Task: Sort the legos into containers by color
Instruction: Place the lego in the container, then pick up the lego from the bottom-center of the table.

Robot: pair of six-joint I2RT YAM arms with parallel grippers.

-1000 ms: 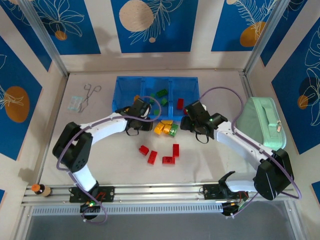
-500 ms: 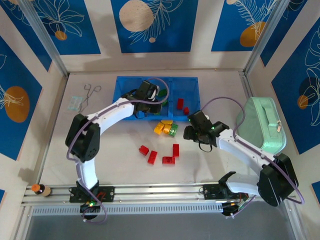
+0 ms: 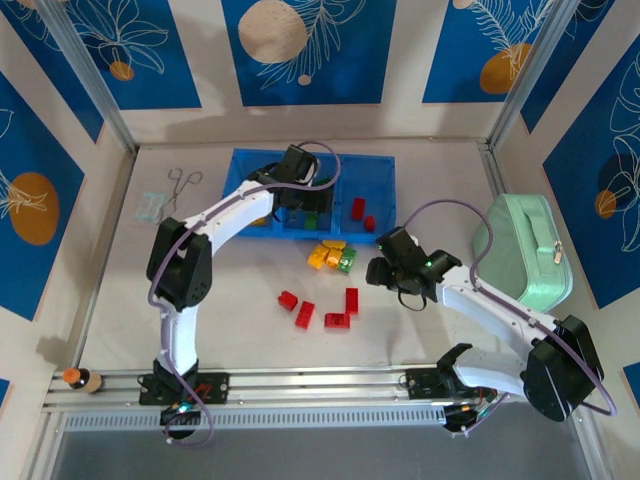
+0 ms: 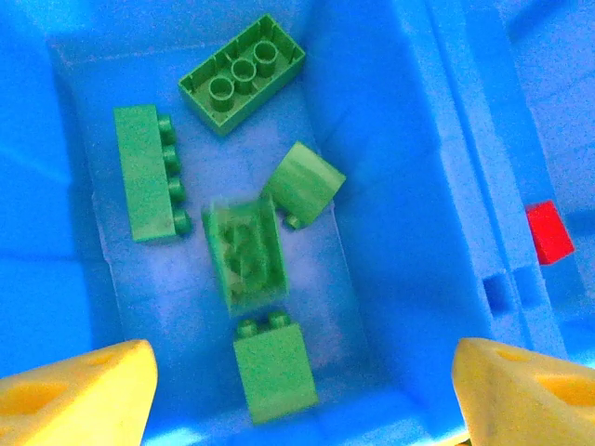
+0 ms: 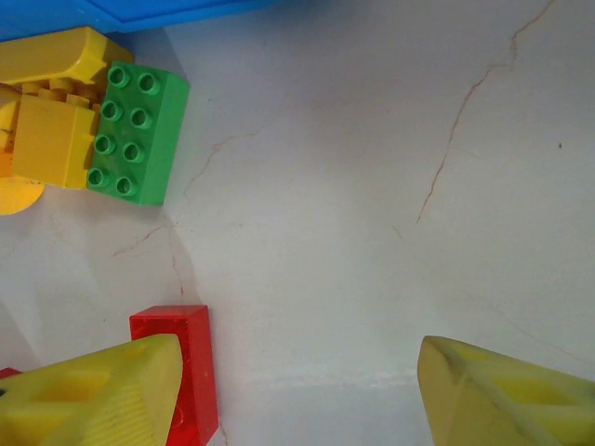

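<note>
Legos (image 4: pixel 149 186) in green, five of them, lie loose on the floor of the middle compartment of the blue tray (image 3: pixel 382 180). One near the centre (image 4: pixel 246 255) shows blurred, and the others are sharp and rest at different angles. The left fingers (image 4: pixel 79 390) hang above this compartment, spread wide with nothing between them but the bricks far below, so they are released and empty. From above, the left arm (image 3: pixel 230 215) reaches across the tray's near wall to get there.

Two red legos (image 3: pixel 358 208) sit in the right compartment, next door to the green ones.

On the counter (image 3: pixel 230 330), just in front of the tray, yellow legos (image 3: pixel 325 254) are bunched together, with one green lego (image 5: pixel 138 133) touching their right side, studs up. Nearer the arms, four more red bricks (image 3: pixel 305 314) lie scattered, a little apart from one another.

The right fingers (image 5: pixel 502 395) hover low over the counter, just right of the yellow bunch. They are parted and grasp nothing, with bare counter showing between them. One red brick (image 5: pixel 181 367) lies on the counter below one finger, partly hidden by it.

A mint-green case (image 3: pixel 520 250) rests at the right side of the counter, well apart from the bricks, and a pair of forceps (image 3: pixel 180 185) lies left of the tray.
</note>
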